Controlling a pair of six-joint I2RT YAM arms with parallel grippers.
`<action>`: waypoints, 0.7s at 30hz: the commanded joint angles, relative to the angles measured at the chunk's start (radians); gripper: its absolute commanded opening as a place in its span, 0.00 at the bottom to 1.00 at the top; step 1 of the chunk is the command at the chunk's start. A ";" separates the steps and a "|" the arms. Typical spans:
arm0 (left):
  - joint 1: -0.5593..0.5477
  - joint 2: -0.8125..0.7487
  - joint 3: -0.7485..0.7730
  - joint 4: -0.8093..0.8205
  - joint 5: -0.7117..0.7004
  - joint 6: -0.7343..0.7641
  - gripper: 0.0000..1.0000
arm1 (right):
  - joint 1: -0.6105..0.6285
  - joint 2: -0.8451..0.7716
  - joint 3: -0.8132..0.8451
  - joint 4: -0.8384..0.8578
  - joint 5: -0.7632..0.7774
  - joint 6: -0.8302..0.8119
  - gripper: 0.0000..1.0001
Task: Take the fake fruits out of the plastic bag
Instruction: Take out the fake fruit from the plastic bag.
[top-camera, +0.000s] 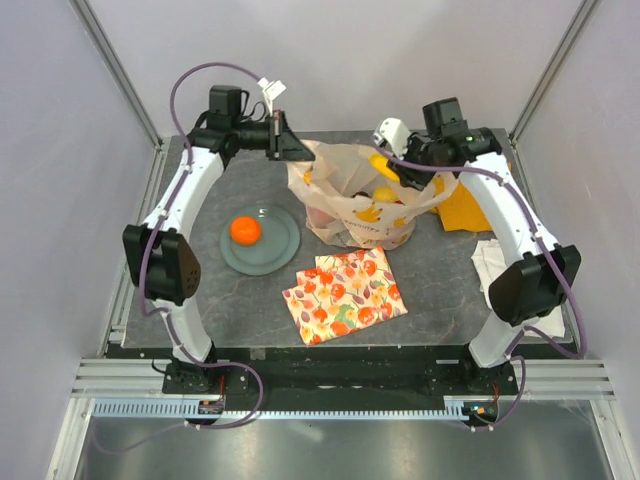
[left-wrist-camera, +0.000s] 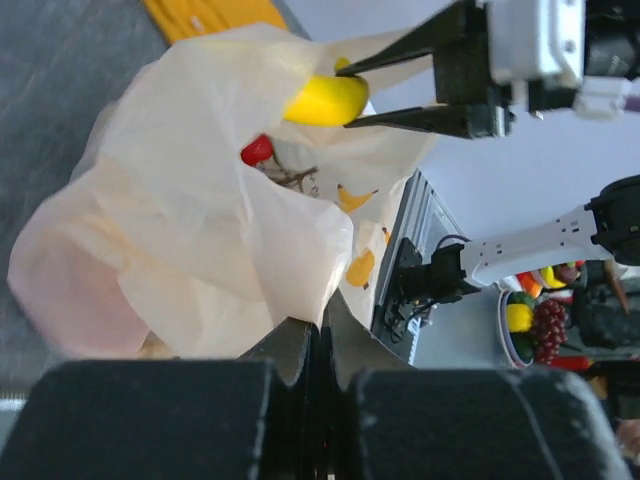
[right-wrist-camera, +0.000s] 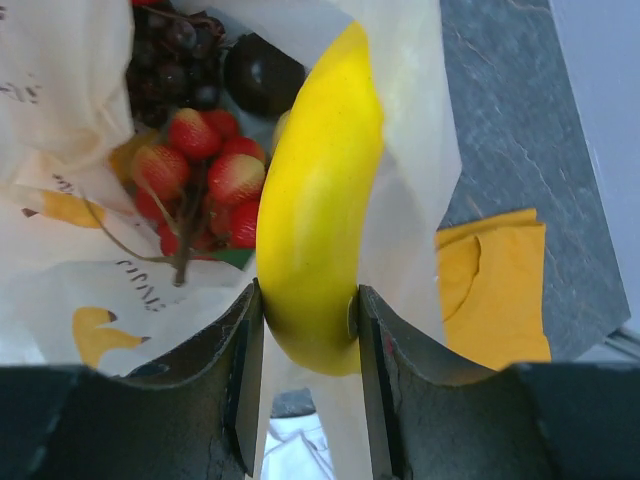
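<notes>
You see the right gripper (right-wrist-camera: 308, 305) clamped on the banana (right-wrist-camera: 320, 170), with one finger on each side near its lower end. The banana is at the open mouth of the bag (top-camera: 345, 225), with the bag's thin wall close around it. The left gripper (left-wrist-camera: 320, 345) is closed tight and pinches the bag's edge on the left side. Inside the bag lie red strawberries and dark grapes (right-wrist-camera: 170, 55). The orange (top-camera: 245, 231) sits on the plate (top-camera: 285, 255), left of the bag. A patterned cloth (top-camera: 345, 295) lies flat just in front of the bag.
</notes>
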 joint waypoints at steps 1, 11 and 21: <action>-0.062 0.052 0.132 0.062 -0.010 -0.025 0.02 | -0.015 0.015 0.128 -0.060 -0.098 0.026 0.28; 0.048 -0.063 0.205 0.098 -0.028 -0.019 0.93 | 0.181 -0.172 0.232 -0.151 -0.192 0.230 0.31; 0.181 -0.392 0.078 -0.044 -0.111 0.078 0.99 | 0.473 -0.079 0.499 -0.097 -0.123 0.210 0.29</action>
